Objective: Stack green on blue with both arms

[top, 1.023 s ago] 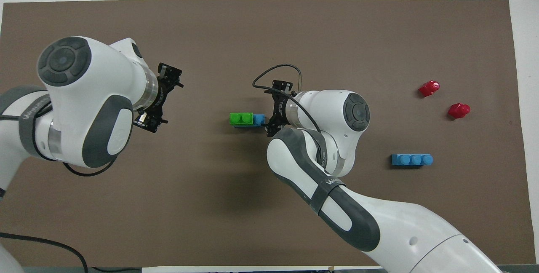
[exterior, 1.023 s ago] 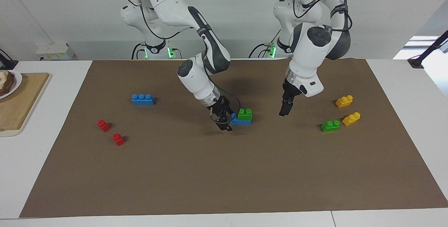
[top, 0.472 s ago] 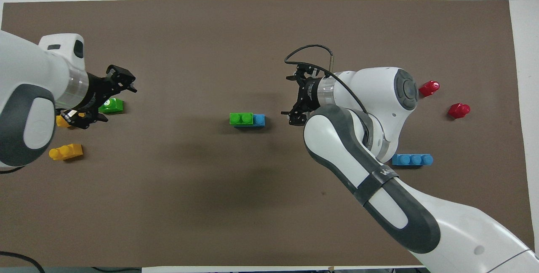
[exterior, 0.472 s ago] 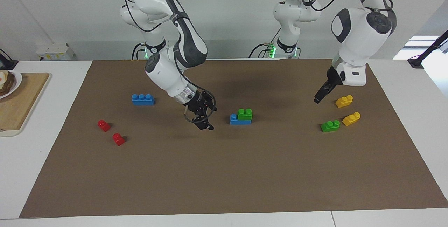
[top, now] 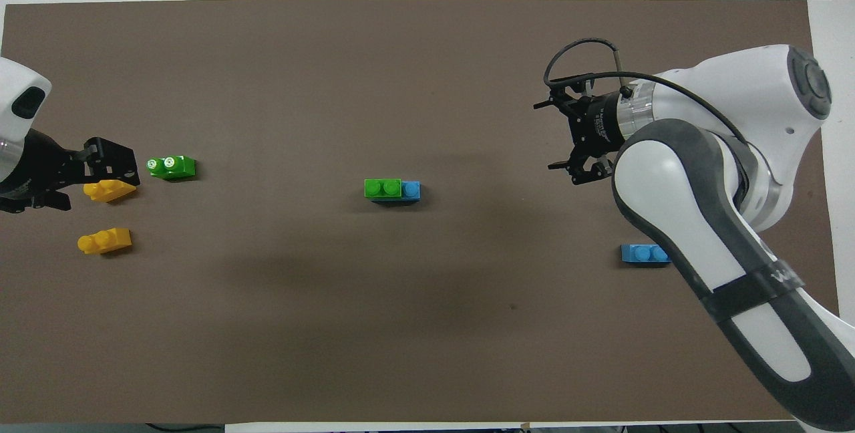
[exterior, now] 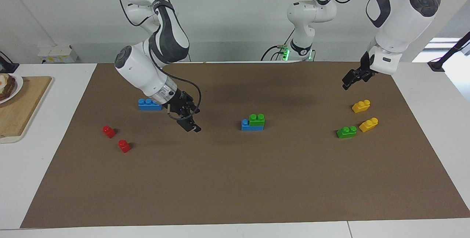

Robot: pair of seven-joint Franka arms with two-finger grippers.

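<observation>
A green brick [exterior: 257, 119] sits stacked on one end of a blue brick [exterior: 248, 127] at the mat's middle; the stack also shows in the overhead view, the green brick [top: 382, 188] on the blue brick [top: 411, 190]. No gripper touches it. My right gripper [exterior: 192, 125] [top: 556, 137] is open and empty, raised over bare mat between the stack and the second blue brick [exterior: 149, 104] [top: 640, 254]. My left gripper [exterior: 350, 81] [top: 107, 164] is open and empty, raised by the yellow bricks. The second green brick [exterior: 346, 132] [top: 172, 166] lies near them.
Two yellow bricks [exterior: 361, 106] [exterior: 368, 124] lie at the left arm's end of the mat. Two red bricks [exterior: 108, 131] [exterior: 124, 145] lie at the right arm's end, hidden by the arm in the overhead view. A wooden board [exterior: 22, 113] with a plate [exterior: 16, 87] stands off the mat.
Both grippers have drawn away from the stack. The right one moved toward the loose blue brick, the left one rose toward the yellow bricks. The stack has not moved.
</observation>
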